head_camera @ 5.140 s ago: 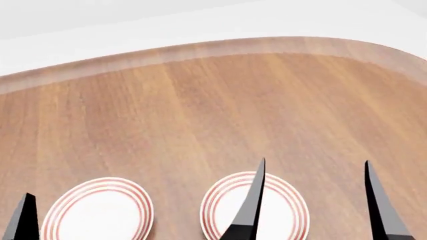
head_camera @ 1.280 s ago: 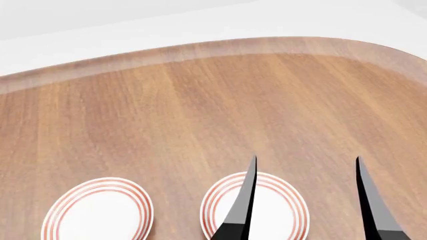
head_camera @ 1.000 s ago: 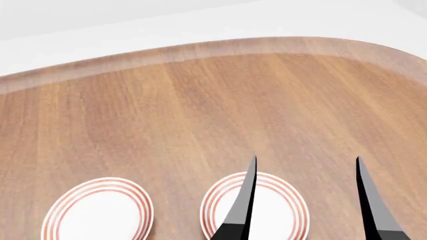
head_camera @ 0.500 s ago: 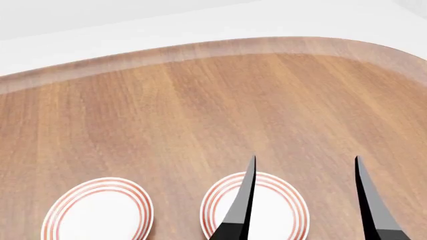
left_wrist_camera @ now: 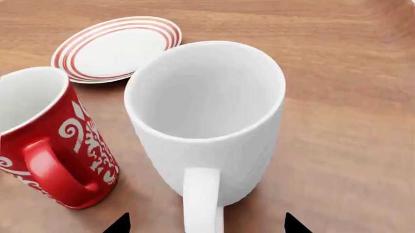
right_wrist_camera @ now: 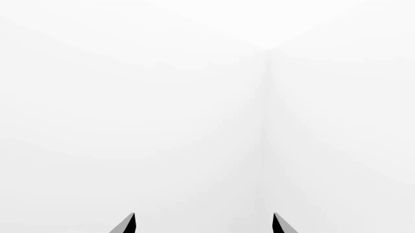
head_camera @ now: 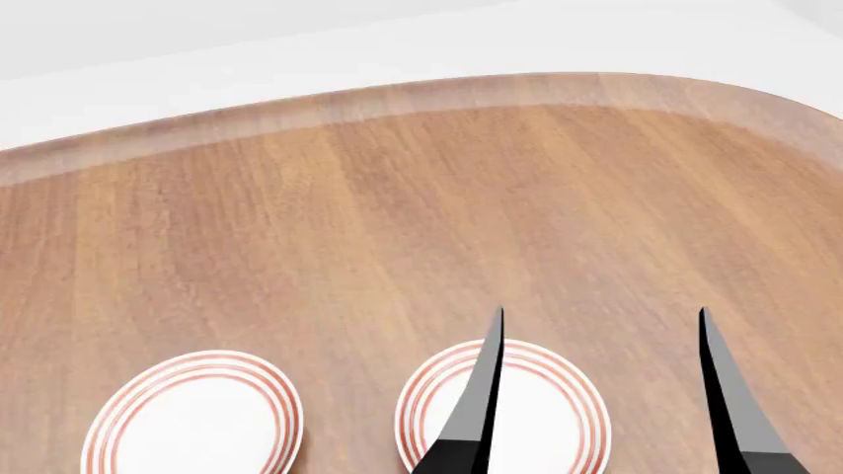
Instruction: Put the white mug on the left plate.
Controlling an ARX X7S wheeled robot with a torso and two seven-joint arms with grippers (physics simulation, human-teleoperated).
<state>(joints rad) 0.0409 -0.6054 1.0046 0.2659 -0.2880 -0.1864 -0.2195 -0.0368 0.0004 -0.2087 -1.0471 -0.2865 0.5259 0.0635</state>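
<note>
Left gripper (left_wrist_camera: 202, 224) spread wide, empty, white mug (left_wrist_camera: 206, 121) just ahead with handle between tips, red mug (left_wrist_camera: 48, 141) alongside.

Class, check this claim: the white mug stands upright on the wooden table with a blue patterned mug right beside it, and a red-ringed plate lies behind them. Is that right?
One detail is wrong: the mug beside the white mug is a red mug with white swirls, not blue. The left wrist view shows it. The rest holds: the white mug stands upright on the wooden table, with the red-ringed plate behind them.
</note>
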